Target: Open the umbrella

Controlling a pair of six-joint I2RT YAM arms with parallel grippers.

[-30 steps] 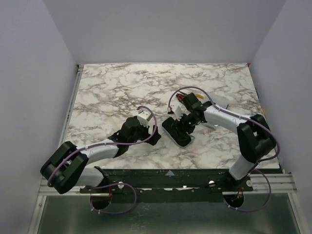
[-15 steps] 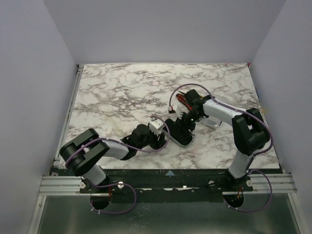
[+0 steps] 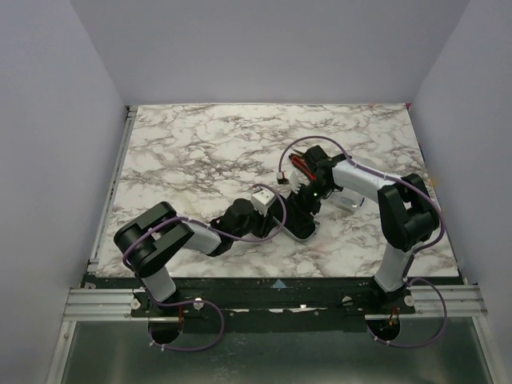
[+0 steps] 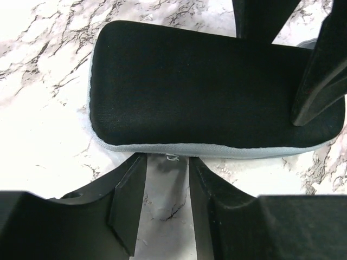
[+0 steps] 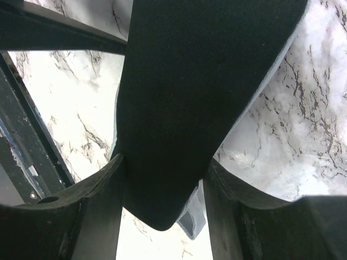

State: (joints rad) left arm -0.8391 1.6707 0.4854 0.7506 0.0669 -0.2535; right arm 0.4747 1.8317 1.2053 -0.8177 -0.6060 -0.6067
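Note:
The umbrella is the flat rounded black thing (image 3: 298,221) with a grey rim on the marble. My right gripper (image 3: 309,200) straddles its far end; in the right wrist view the right gripper (image 5: 165,173) has both fingers pressed against the umbrella's sides. My left gripper (image 3: 278,214) is at the near long edge. In the left wrist view the left gripper (image 4: 167,162) has its tips at the grey rim with a narrow gap of bare table between them.
Red and yellow-handled tools (image 3: 298,162) lie just behind the right wrist. A clear plastic piece (image 3: 350,202) shows under the right forearm. A grey fabric tab (image 5: 192,216) hangs at the umbrella's end. The marble table (image 3: 200,144) has walls on three sides.
The left arm has swung right, up to the umbrella's near edge, and its jaws have narrowed a lot. The right gripper has closed slightly on the umbrella and barely shifted.

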